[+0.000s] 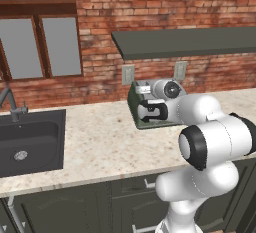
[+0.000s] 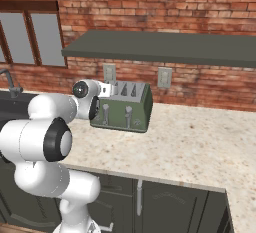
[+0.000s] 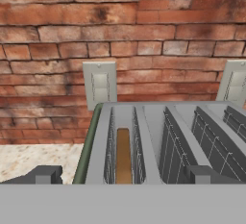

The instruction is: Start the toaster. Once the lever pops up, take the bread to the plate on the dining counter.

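The sage-green toaster point(image 2: 125, 114) stands on the stone worktop against the brick wall, with two silver levers point(image 2: 106, 111) on its front. From the hand view I look down on its top point(image 3: 153, 141); the brown bread point(image 3: 123, 156) sits low in the leftmost slot. My gripper point(image 3: 122, 177) hovers just above the toaster's left end, open, with its fingertips point(image 3: 45, 175) spread wide on either side of that slot and nothing between them. In the left base view my own arm hides most of the toaster point(image 1: 136, 113). The plate and the dining counter are out of view.
A dark sink point(image 1: 30, 142) with a faucet point(image 1: 10, 102) lies at the worktop's left. A grey shelf point(image 2: 165, 47) hangs over the toaster. Two wall outlets point(image 3: 99, 84) sit just behind it. Bare worktop point(image 2: 200, 142) stretches to the toaster's right.
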